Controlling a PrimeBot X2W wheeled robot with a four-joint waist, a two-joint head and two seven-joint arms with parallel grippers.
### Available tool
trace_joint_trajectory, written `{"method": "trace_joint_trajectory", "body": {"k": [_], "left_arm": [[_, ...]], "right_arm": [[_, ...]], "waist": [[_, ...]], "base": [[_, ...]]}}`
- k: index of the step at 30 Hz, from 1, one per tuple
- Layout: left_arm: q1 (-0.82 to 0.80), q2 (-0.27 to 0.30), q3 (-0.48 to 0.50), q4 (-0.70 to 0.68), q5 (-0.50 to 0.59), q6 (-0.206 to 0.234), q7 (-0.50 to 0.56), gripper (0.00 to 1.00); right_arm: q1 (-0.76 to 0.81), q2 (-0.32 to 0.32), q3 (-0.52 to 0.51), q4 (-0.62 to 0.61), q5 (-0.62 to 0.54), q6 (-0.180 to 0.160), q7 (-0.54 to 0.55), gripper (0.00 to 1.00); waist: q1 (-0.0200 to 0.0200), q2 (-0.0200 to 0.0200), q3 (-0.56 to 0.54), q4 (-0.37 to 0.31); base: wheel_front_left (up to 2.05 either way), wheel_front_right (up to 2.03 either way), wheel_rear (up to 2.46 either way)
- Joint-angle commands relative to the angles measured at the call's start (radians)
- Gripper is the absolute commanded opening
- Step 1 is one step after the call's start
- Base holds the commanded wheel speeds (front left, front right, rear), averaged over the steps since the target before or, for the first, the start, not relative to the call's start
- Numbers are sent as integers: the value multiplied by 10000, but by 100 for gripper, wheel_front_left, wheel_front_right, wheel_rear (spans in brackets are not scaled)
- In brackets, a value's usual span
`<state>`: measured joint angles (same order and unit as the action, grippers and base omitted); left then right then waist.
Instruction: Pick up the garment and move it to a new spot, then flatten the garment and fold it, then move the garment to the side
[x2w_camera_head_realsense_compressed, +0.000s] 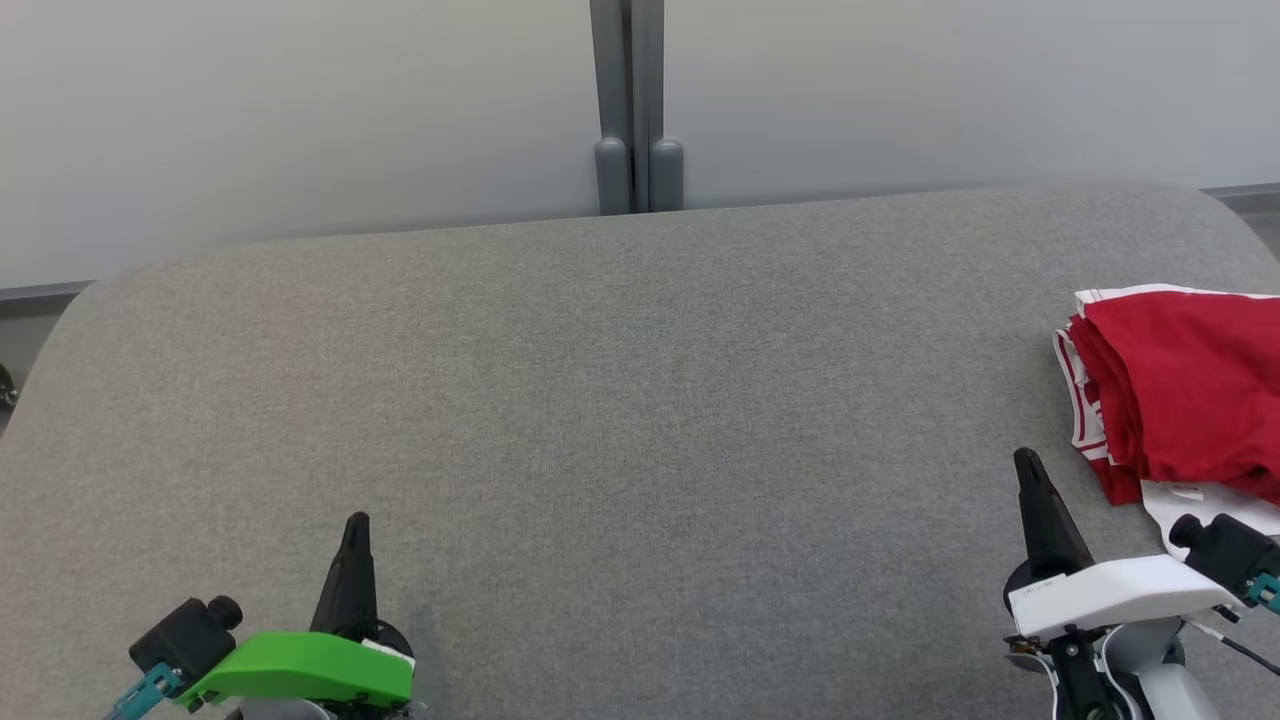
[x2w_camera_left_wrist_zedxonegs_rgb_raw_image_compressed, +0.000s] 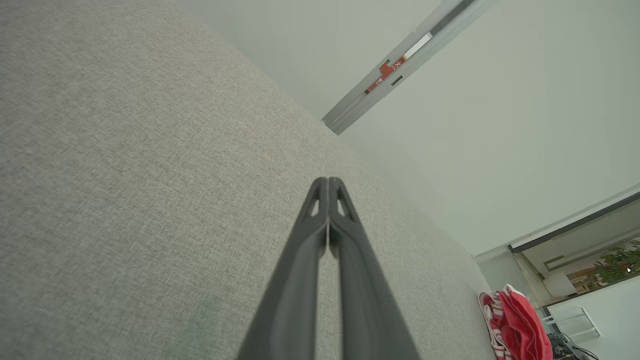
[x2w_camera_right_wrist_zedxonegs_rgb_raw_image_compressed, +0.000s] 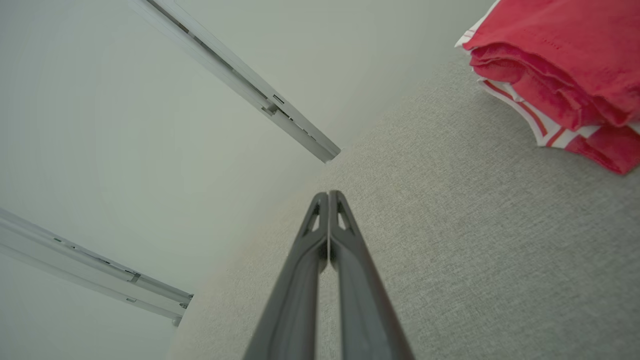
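A red garment (x2w_camera_head_realsense_compressed: 1175, 390) with white striped trim lies folded in a stack at the right edge of the grey fabric surface (x2w_camera_head_realsense_compressed: 620, 420). It shows small at the lower right of the left wrist view (x2w_camera_left_wrist_zedxonegs_rgb_raw_image_compressed: 515, 325) and at the top right of the right wrist view (x2w_camera_right_wrist_zedxonegs_rgb_raw_image_compressed: 560, 65). My right gripper (x2w_camera_head_realsense_compressed: 1028, 462) hovers just left of and nearer than the garment, shut and empty, its tips pressed together (x2w_camera_right_wrist_zedxonegs_rgb_raw_image_compressed: 328, 194). At the lower left, my left gripper (x2w_camera_head_realsense_compressed: 357, 522) is shut too, holding nothing (x2w_camera_left_wrist_zedxonegs_rgb_raw_image_compressed: 328, 180), far from the garment.
The grey surface has rounded far corners and ends at a pale wall (x2w_camera_head_realsense_compressed: 300, 110) with a grey vertical post (x2w_camera_head_realsense_compressed: 637, 110) at the middle back. A wide bare stretch of fabric lies between the two grippers.
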<state>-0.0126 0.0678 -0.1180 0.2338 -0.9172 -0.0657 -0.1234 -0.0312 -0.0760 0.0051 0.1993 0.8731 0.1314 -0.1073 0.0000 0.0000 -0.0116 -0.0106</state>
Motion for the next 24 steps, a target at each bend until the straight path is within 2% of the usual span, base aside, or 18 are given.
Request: {"method": "trace_joint_trajectory", "body": {"k": [1, 24], "left_arm": [[-366, 69, 123, -96, -306, -85, 79, 0], [-589, 101, 768, -38, -2822, -301, 780, 0]], "right_arm": [[-295, -22, -73, -73, 323, -4, 76, 0], [-494, 34, -419, 106, 2910, -6, 804, 0]], "waist": [[0, 0, 2, 2], [0, 0, 43, 31]], "base": [[0, 0, 0], [0, 0, 0]]}}
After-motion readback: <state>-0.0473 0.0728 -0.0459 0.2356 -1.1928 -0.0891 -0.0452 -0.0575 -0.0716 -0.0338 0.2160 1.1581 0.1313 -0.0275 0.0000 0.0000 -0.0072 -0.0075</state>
